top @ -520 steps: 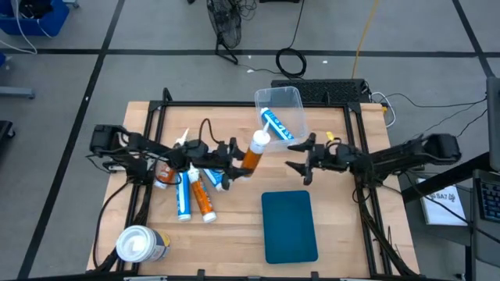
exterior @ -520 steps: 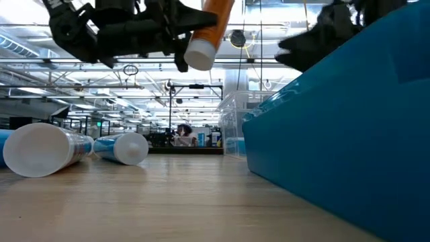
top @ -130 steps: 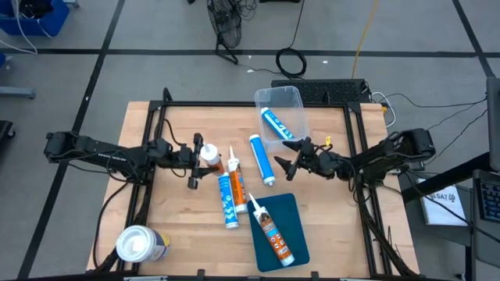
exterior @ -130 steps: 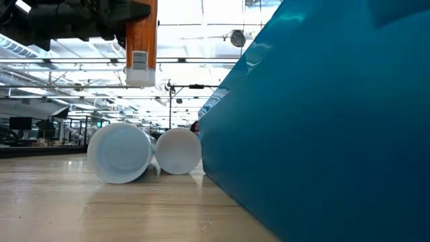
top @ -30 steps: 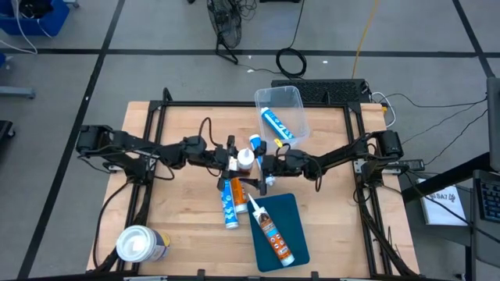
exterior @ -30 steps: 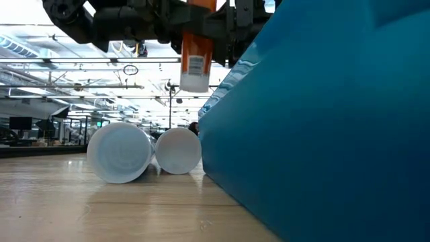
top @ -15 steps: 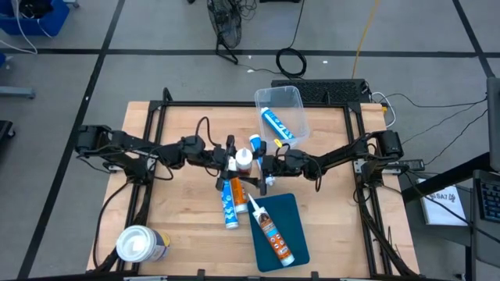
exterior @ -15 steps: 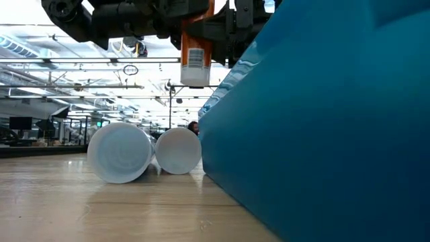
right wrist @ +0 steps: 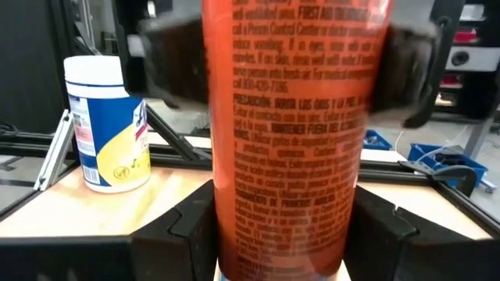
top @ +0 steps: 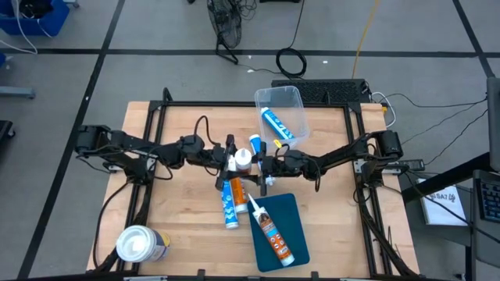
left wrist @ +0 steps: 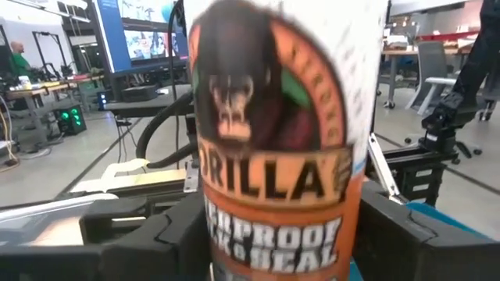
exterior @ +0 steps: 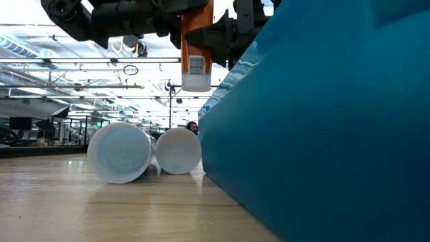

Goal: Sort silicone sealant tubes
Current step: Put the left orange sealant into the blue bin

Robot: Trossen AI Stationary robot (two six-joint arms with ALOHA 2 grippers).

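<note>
the step in hand is a mid-air handover of an orange sealant tube (top: 243, 161) above the centre of the tabletop (top: 172, 226). the tube stands upright between both sets of fingers, base down, clear of the two tubes (exterior: 144, 152) lying below it. the right gripper (top: 261, 168) has its fingers closed on the tube body, as the right wrist view shows. the left gripper (top: 227, 160) sits on the opposite side; its fingers flank the tube, but whether they still clamp it cannot be told. one orange tube (top: 271, 230) already lies on the blue tray (top: 301, 215) and one blue tube (top: 275, 123) in the clear bin (top: 291, 96), both well apart from the fingers. next, the left fingers should release fully and retract before the right arm carries the tube to the tray.
</note>
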